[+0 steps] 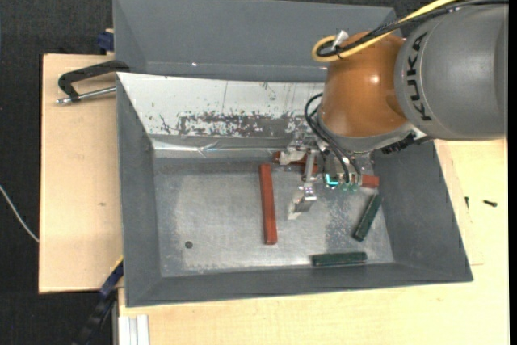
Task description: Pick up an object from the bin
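My gripper [302, 202] hangs below the orange wrist cover over the bin's floor, right of centre. Its fingertips stand a little apart, and I see nothing between them. A long red-brown stick [267, 204] lies lengthwise just left of the fingers, apart from them. A dark green marker [367, 217] lies tilted to the right of the gripper. Another dark green marker [339, 258] rests flat along the front wall, below the gripper. A small red piece [369, 182] shows at the right, beside the wrist.
A small dark speck [188, 246] sits on the left of the bin's floor. The arm and its orange cover hide the back right part of the bin.
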`<state>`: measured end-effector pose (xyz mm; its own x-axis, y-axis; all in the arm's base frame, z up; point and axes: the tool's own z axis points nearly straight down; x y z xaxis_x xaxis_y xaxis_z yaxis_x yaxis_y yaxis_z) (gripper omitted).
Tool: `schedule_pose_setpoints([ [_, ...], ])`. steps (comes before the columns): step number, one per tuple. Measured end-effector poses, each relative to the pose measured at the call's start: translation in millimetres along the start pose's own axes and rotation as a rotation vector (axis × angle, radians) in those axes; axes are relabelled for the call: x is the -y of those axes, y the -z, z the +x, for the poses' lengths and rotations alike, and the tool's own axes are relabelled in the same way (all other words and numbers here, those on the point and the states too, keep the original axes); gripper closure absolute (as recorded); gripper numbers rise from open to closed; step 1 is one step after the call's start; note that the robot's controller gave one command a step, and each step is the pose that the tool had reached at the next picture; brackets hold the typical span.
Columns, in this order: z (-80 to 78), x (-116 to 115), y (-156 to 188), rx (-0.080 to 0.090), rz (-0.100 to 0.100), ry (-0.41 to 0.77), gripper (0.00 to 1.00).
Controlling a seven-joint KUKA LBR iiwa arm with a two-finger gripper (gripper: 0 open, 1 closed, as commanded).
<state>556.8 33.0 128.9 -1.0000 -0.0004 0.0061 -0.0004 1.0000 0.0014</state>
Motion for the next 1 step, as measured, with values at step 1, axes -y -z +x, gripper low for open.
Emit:
schedule_pose_setpoints([
  [1,-1.1,0.2,2.9,0.005,0.000,0.000,0.00],
])
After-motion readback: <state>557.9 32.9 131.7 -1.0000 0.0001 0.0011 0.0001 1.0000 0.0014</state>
